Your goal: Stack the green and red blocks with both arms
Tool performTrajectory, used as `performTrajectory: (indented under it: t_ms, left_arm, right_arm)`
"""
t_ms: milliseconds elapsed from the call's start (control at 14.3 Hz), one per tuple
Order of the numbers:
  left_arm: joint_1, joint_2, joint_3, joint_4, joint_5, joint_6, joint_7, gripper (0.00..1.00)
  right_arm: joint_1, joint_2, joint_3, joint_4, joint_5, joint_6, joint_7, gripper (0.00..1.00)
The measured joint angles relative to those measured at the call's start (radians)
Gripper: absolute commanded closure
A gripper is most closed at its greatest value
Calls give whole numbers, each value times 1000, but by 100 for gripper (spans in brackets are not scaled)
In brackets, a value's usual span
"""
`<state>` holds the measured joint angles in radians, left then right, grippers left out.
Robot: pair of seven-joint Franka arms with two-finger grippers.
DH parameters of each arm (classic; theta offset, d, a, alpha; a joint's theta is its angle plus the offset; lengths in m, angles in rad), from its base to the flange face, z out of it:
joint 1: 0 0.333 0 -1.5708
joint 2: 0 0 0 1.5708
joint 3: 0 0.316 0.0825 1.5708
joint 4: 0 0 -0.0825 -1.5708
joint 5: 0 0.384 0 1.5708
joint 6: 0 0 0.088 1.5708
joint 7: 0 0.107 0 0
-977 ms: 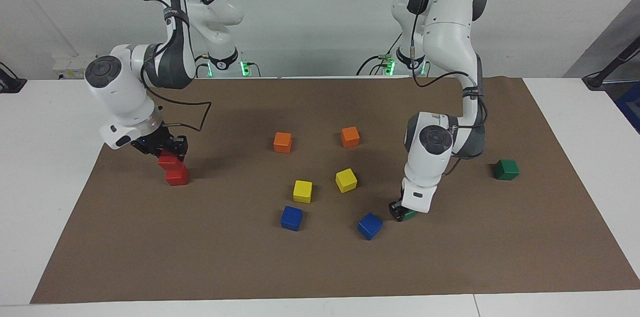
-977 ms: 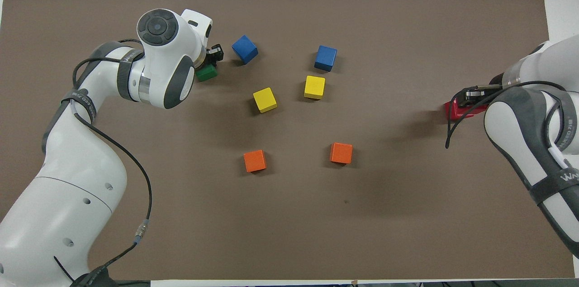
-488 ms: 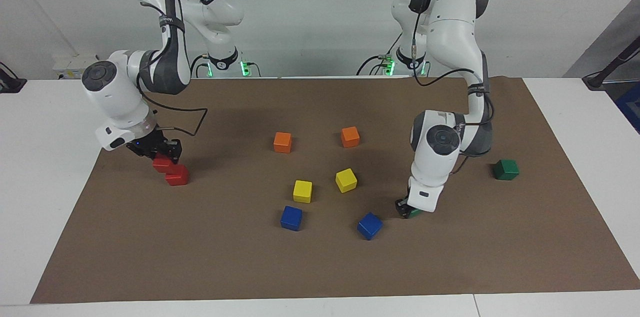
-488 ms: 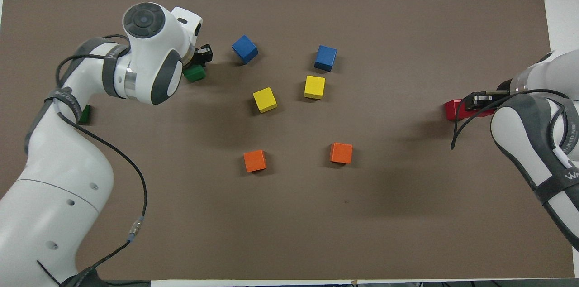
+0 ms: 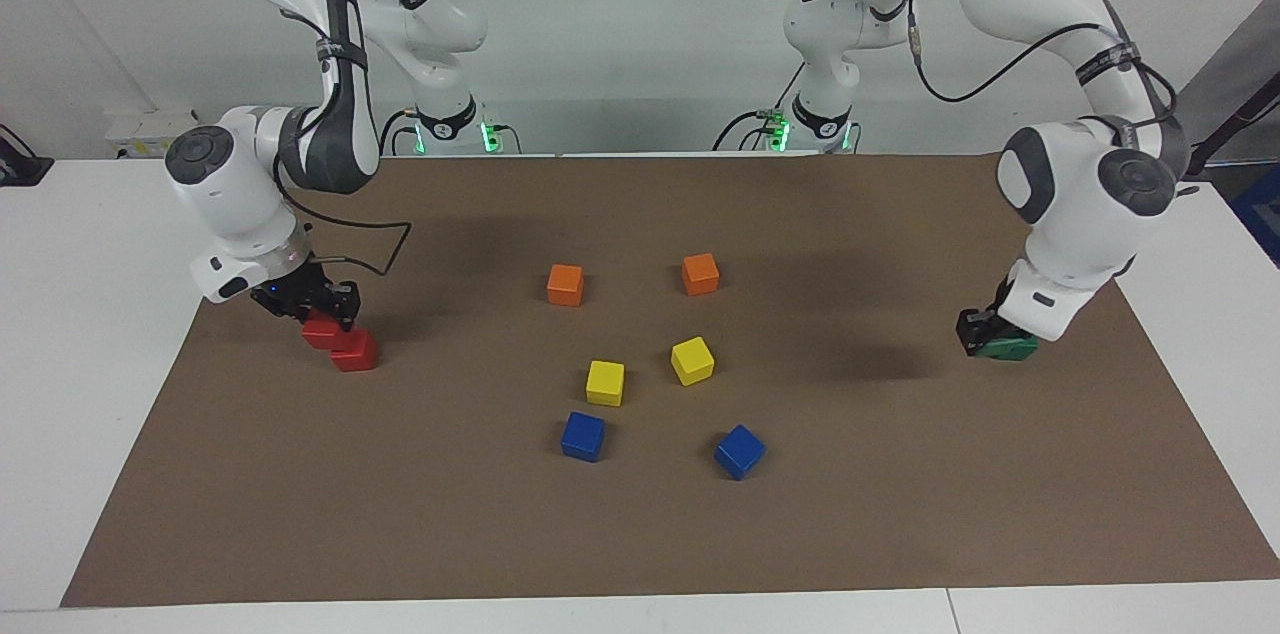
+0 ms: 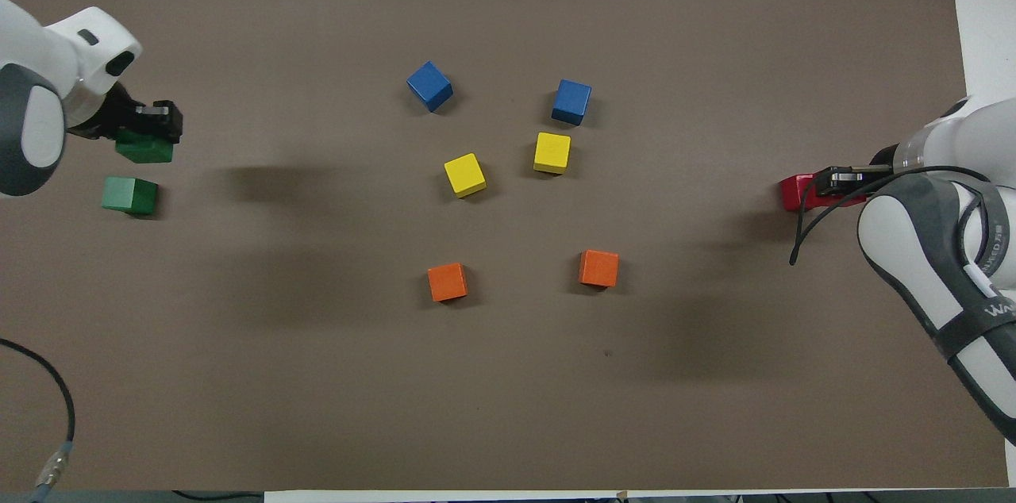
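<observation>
The left tool [image 5: 985, 332] is gripping a green block [image 6: 144, 147] in the air over the other green block [image 6: 130, 195]. At the right arm's end of the desk [image 5: 900, 514], the right tool [image 5: 312, 302] is gripping a red block [image 5: 321, 331], just above the other red block [image 5: 355, 351].

Setting: you're at a robotics lab bench | evidence: two white jointed robot arms [image 5: 270, 174] [image 5: 1080, 184] bolted to a white table [image 5: 90, 244] | brown paper mat [image 5: 640, 524] | plain grey wall [image 5: 640, 24]
</observation>
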<state>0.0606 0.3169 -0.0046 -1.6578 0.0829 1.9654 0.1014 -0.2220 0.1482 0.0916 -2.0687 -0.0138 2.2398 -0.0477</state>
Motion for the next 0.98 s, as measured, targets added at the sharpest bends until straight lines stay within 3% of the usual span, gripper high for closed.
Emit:
performTrajectory:
  t_ms: [279, 488, 977]
  left_arm:
    - [99, -14, 0, -96, -2, 94, 226, 100]
    - [117, -26, -1, -194, -3, 203, 267, 100]
    - [135, -37, -2, -271, -33, 286, 363, 100]
  right_arm:
    - [6, 0, 3, -15, 0, 19, 0, 80]
    - [6, 0, 3, -25, 0, 32, 0, 80]
    - [17, 0, 5, -27, 0, 37, -28, 78]
